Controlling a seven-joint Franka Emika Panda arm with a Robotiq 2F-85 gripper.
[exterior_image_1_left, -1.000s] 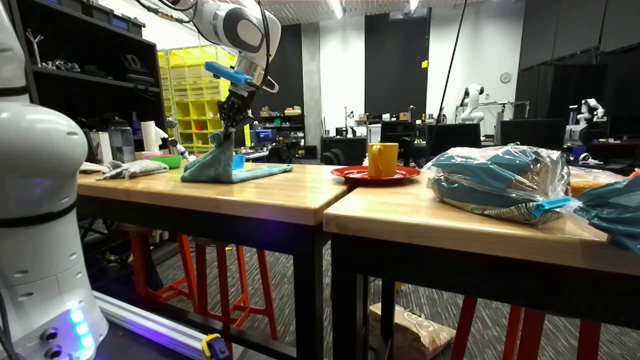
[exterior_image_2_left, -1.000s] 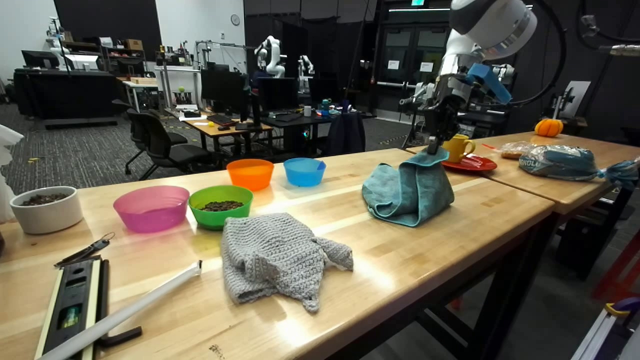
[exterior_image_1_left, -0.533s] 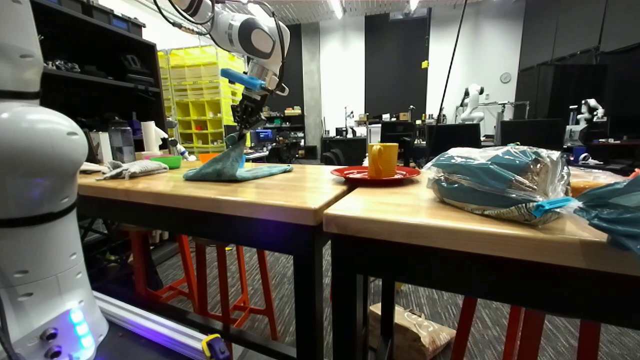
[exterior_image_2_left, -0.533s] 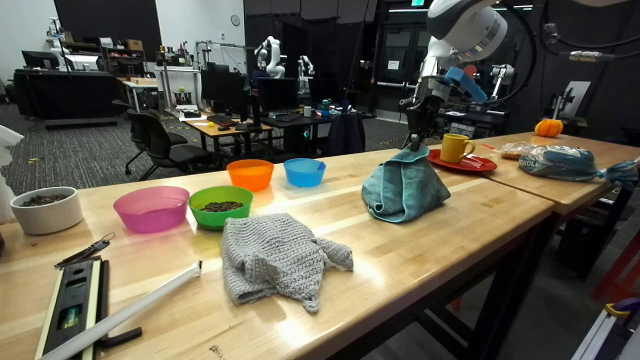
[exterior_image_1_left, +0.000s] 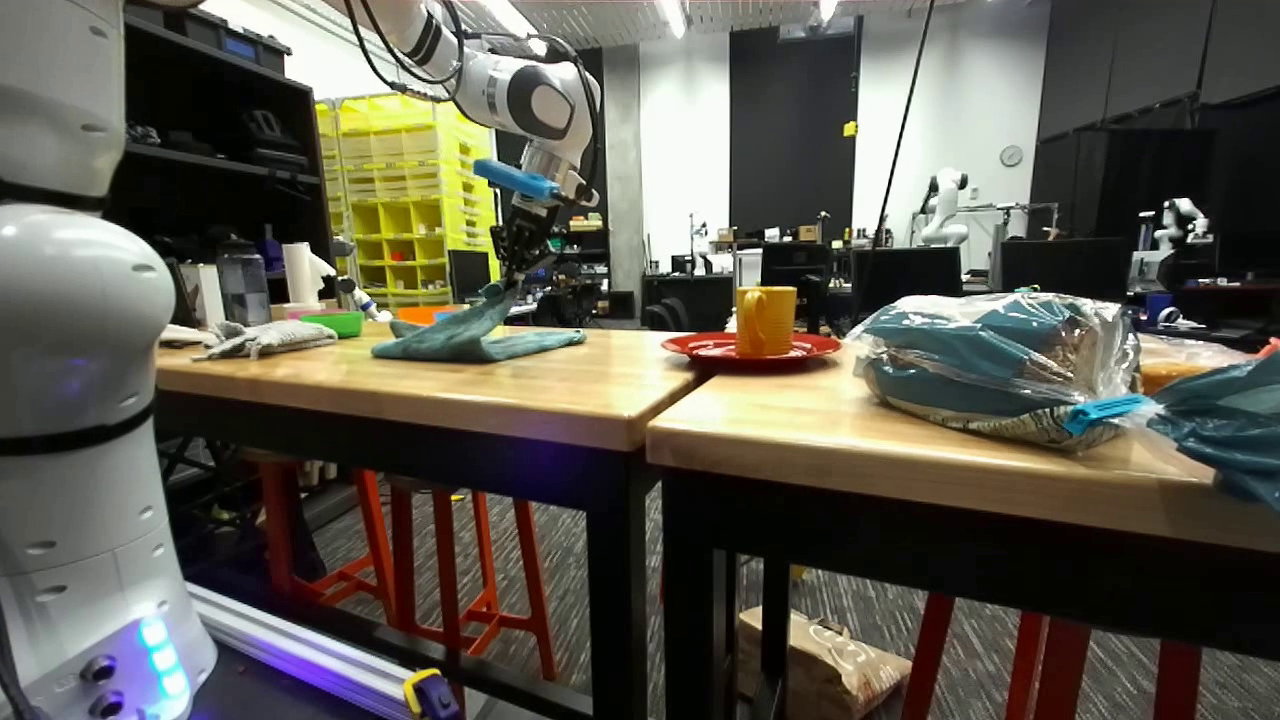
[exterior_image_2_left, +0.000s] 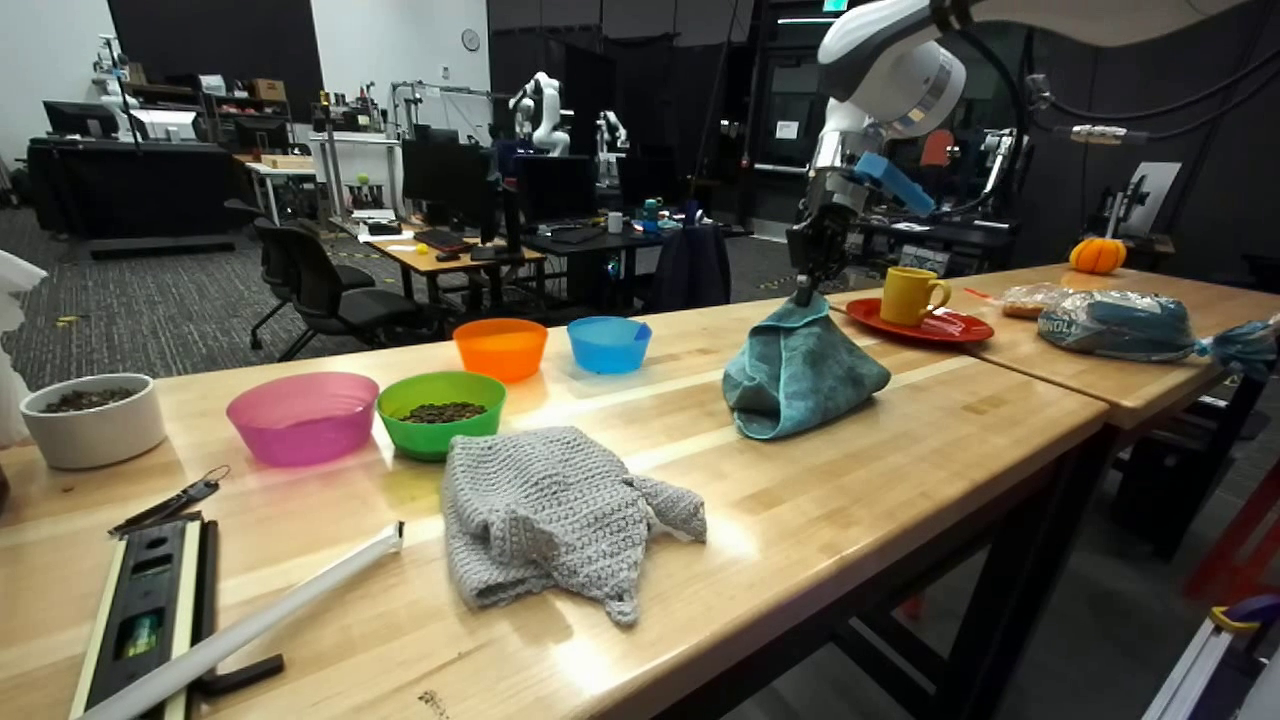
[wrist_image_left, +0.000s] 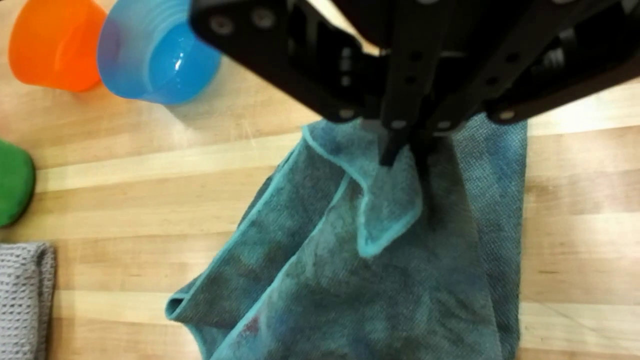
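My gripper (exterior_image_2_left: 803, 292) is shut on a raised corner of a teal cloth (exterior_image_2_left: 810, 385); it also shows in the other views (exterior_image_1_left: 512, 280) (wrist_image_left: 406, 145). The cloth stands tented from the wooden table to the fingertips, and its lower part lies on the table in both exterior views. In the wrist view the cloth (wrist_image_left: 400, 295) spreads below the jaws, folded over itself, with a small corner flap hanging past the fingertips. The pinched part between the fingers is mostly hidden. A blue bowl (wrist_image_left: 165, 55) and an orange bowl (wrist_image_left: 55, 45) are beside the cloth.
A grey knitted cloth (exterior_image_2_left: 560, 510), a green bowl (exterior_image_2_left: 440, 435) with brown pellets and a pink bowl (exterior_image_2_left: 300, 420) stand on the same table. A yellow mug (exterior_image_2_left: 912, 295) sits on a red plate (exterior_image_2_left: 965, 328). A bagged loaf (exterior_image_1_left: 1000, 360) lies on the adjoining table.
The gripper has carried the pinched corner sideways over the rest of the cloth, rightward in an exterior view and slightly lower. The tented cloth has become flatter. The grip is kept.
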